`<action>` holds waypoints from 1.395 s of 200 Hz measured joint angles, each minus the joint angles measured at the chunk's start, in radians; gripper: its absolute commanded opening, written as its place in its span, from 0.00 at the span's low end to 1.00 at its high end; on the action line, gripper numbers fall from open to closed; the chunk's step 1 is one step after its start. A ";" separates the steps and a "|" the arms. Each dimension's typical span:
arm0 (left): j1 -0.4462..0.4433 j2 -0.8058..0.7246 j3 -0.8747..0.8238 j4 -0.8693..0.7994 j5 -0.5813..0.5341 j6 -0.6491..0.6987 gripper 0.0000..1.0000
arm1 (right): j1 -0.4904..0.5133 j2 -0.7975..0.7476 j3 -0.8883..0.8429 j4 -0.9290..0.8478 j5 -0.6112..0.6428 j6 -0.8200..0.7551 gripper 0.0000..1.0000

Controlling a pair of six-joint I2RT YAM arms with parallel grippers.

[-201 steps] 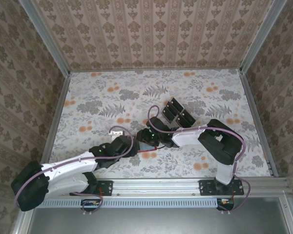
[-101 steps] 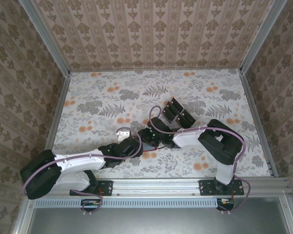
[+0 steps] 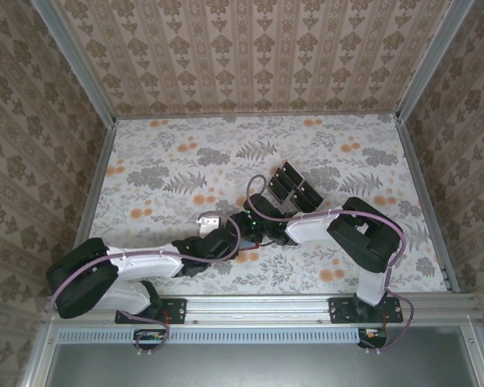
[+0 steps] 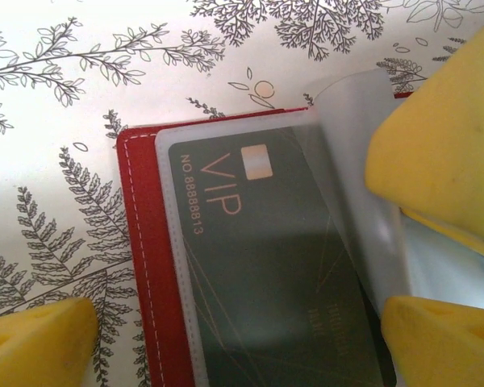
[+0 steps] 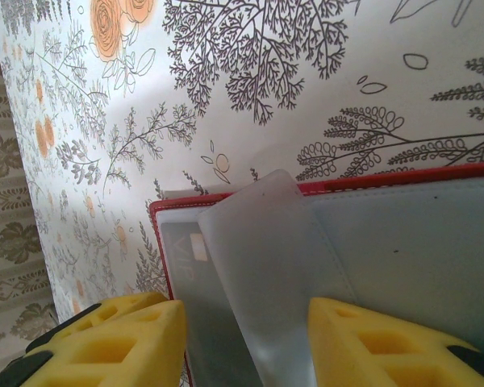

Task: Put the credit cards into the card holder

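Observation:
The red card holder [image 4: 141, 266] lies open on the flowered table, its clear sleeves facing up. A dark credit card [image 4: 258, 266] marked VIP sits inside the left sleeve. My left gripper [image 4: 238, 347] hovers close above it, open wide, with a pad on either side of the card. My right gripper [image 5: 246, 347] is part open over the card holder [image 5: 436, 173]. A raised clear sleeve leaf [image 5: 266, 266] stands between its pads, leaning on the right one, and the card [image 5: 195, 282] shows beside it. From above, both grippers meet over the holder [image 3: 244, 256].
A clear slotted tray [image 3: 290, 185] with several dark cards stands just behind the grippers. Patterned walls close the table on three sides. Both arms cross the near middle of the table.
My left arm has swung right and stretched toward the card holder, bringing its gripper beside the right one. The right arm has stayed where it was.

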 measured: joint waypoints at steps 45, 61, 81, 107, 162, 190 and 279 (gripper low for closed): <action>-0.018 0.039 0.013 0.000 -0.043 -0.008 1.00 | -0.018 -0.023 0.000 -0.034 -0.008 -0.009 0.46; -0.022 0.043 0.013 0.001 -0.050 -0.012 1.00 | -0.029 -0.050 0.000 -0.061 -0.010 -0.021 0.47; -0.022 0.045 0.013 0.002 -0.054 -0.019 1.00 | -0.050 -0.101 0.000 -0.094 -0.002 -0.047 0.47; -0.022 0.046 0.013 0.004 -0.057 -0.024 1.00 | -0.068 -0.147 0.001 -0.135 0.007 -0.088 0.47; -0.022 0.046 0.013 0.005 -0.058 -0.031 1.00 | -0.073 -0.122 0.006 -0.184 0.020 -0.145 0.47; -0.022 0.046 0.013 0.005 -0.058 -0.031 1.00 | -0.073 -0.079 0.009 -0.183 0.019 -0.163 0.47; -0.022 -0.068 0.014 -0.065 -0.058 -0.035 1.00 | -0.064 -0.056 0.032 -0.162 -0.056 -0.192 0.47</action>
